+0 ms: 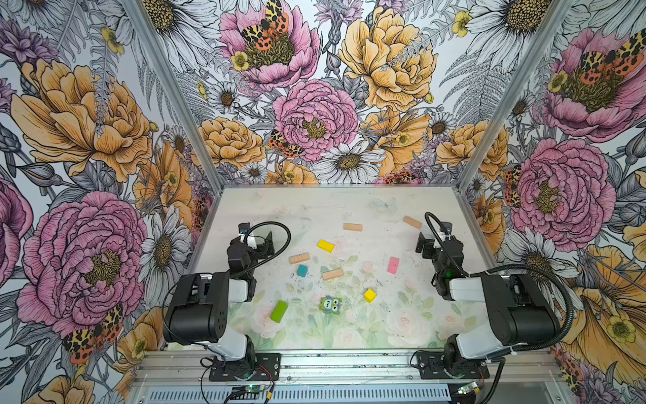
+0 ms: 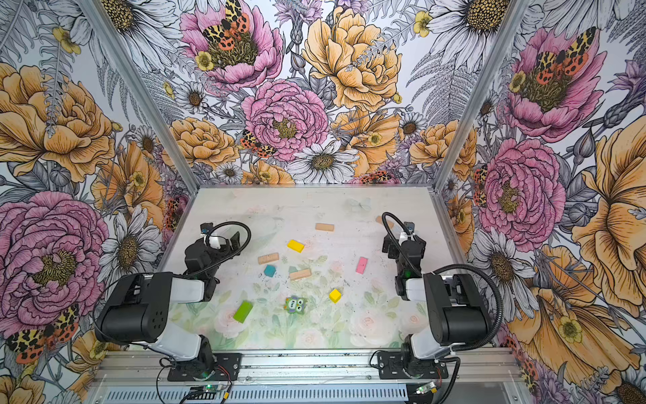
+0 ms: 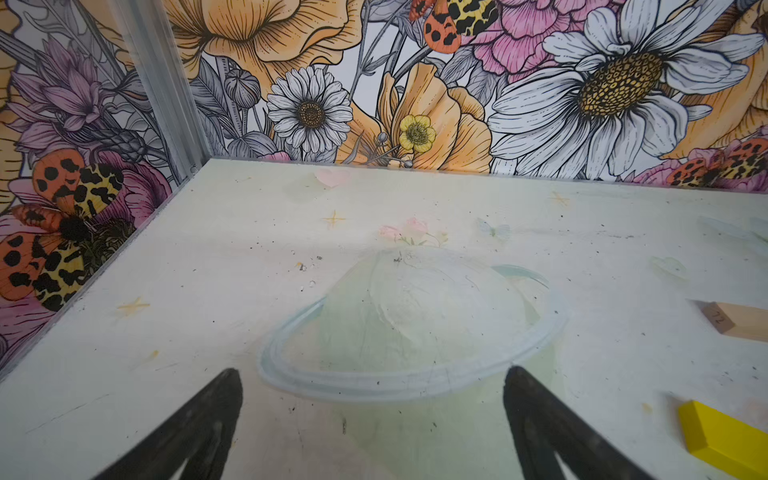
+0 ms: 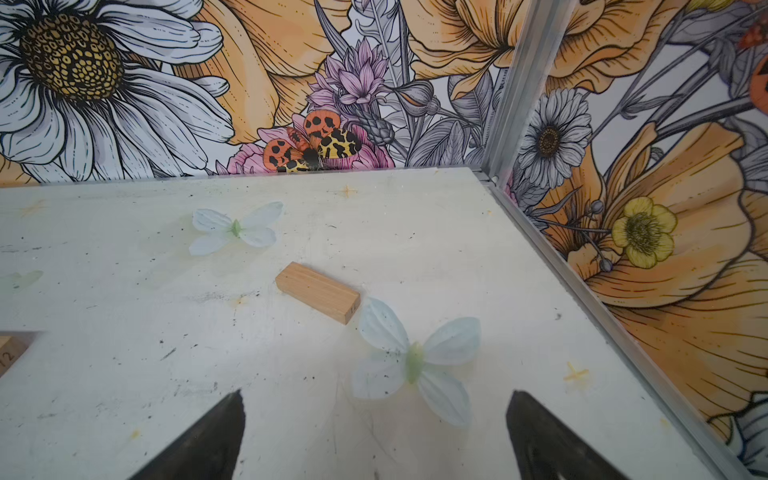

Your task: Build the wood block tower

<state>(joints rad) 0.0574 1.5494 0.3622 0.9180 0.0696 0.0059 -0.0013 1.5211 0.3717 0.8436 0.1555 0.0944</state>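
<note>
Both spread, empty: left end effector (image 3: pixel 372 374), right end effector (image 4: pixel 376 395); owl block (image 1: pixel 330 305) reads "Five"

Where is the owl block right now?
In both top views the owl block lies near the front middle of the table, between the lime-green block and the small yellow cube.

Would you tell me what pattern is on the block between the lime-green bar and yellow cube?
The block bears a green big-eyed owl; clearest in a top view.

Blocks (image 1: pixel 332 274) lie scattered singly across the table (image 1: pixel 314 206).
</note>
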